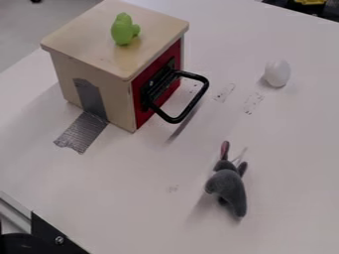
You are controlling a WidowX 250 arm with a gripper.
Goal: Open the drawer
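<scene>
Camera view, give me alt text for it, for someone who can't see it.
Wooden box with a closed red drawer and black handle, on a white table. A green toy sits on top; silver tape joins the box's side to the table. A white egg and a gray plush toy lie to the right.

Your one camera looks down at a slant from above the white table (145,218), near enough for you to see all of the little wooden box (86,34), both its top and its sides.
</scene>
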